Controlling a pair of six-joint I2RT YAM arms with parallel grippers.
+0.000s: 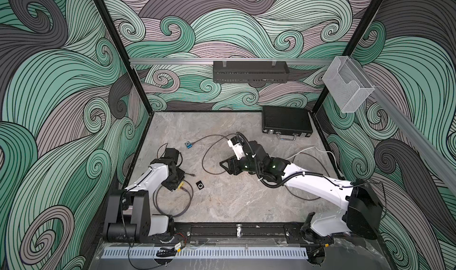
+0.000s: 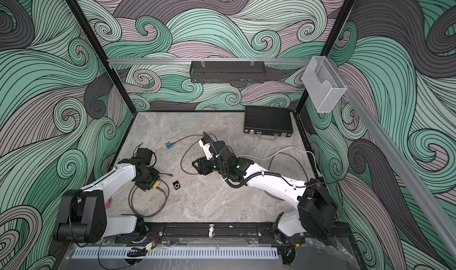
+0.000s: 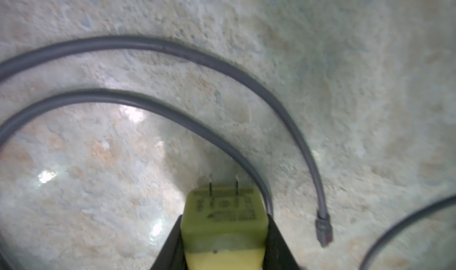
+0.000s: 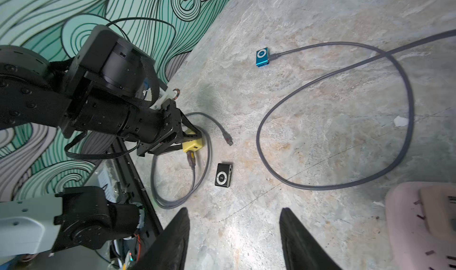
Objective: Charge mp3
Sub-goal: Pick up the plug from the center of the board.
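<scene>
A black mp3 [image 1: 200, 185] [image 4: 223, 175] lies flat near the table's front left. Just left of it sits a yellow charger block [image 1: 180, 183] [image 3: 223, 214] with a grey cable plugged into it. My left gripper [image 1: 178, 184] [image 3: 223, 219] is shut on that block, with a finger against each side and the prongs pointing away. The cable's free plug [image 3: 323, 231] [image 4: 228, 139] rests on the table between block and mp3. My right gripper [image 1: 223, 163] [image 4: 234, 212] hovers open and empty at mid-table. A blue mp3 [image 1: 188, 144] [image 4: 262, 57] lies further back with another cable in it.
A big grey cable loop [image 1: 204, 157] runs from the blue mp3 under my right arm. A closed black case [image 1: 286, 123] sits at the back right, with a white cable [image 1: 308, 150] in front of it. A black basket [image 1: 250, 71] hangs on the back wall.
</scene>
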